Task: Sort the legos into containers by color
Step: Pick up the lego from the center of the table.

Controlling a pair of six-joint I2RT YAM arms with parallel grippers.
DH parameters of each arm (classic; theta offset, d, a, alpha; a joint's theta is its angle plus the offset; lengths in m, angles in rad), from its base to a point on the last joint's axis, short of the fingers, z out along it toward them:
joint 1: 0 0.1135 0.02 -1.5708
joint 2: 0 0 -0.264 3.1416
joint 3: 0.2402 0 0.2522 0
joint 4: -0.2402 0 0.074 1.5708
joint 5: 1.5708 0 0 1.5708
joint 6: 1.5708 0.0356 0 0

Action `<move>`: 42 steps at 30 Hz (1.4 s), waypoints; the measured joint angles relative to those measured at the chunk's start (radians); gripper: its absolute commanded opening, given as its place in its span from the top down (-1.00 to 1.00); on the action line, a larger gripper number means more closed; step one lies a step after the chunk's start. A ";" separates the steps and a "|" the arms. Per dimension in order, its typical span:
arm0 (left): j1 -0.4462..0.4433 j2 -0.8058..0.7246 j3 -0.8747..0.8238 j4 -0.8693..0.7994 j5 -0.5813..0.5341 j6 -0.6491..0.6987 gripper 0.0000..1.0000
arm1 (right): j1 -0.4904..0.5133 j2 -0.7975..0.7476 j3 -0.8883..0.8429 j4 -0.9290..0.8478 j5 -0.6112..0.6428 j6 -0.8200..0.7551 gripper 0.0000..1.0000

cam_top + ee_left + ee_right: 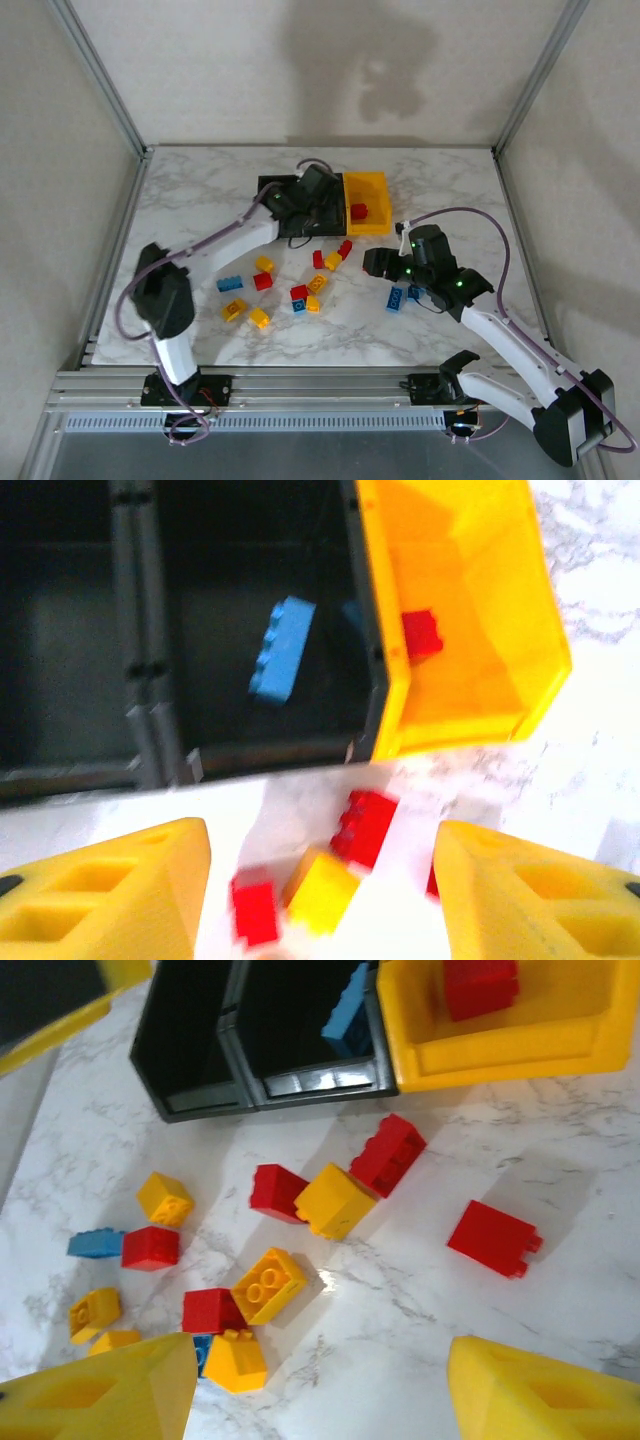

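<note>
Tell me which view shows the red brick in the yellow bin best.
Right wrist: the red brick is large and sharp, its top cropped. Left wrist has it blurred, partly hidden; top external, whole but tiny.

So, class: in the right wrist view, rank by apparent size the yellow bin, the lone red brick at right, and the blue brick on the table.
1. yellow bin, largest though cropped
2. lone red brick
3. blue brick, smallest

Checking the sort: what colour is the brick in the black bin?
Blue brick, clearest in left wrist view.
</note>
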 measured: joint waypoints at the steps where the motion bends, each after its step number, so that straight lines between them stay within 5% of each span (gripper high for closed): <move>1: 0.003 -0.056 -0.064 0.009 0.000 -0.009 -0.26 | 0.013 0.000 0.000 0.009 -0.008 -0.002 -0.36; 7: 0.055 -0.328 -0.439 0.077 -0.003 -0.146 -0.32 | 0.150 0.043 0.001 0.098 -0.010 -0.022 -0.33; 13: 0.129 -0.421 -0.631 0.093 -0.003 -0.307 -0.49 | 0.266 0.199 0.057 0.132 0.014 -0.063 -0.33; 32: 0.233 -0.128 -0.565 0.141 0.021 -0.344 -0.43 | 0.293 0.190 0.080 0.166 0.071 -0.071 -0.33; 42: 0.234 -0.052 -0.526 0.159 0.049 -0.328 -0.21 | 0.293 0.190 0.080 0.154 0.096 -0.074 -0.33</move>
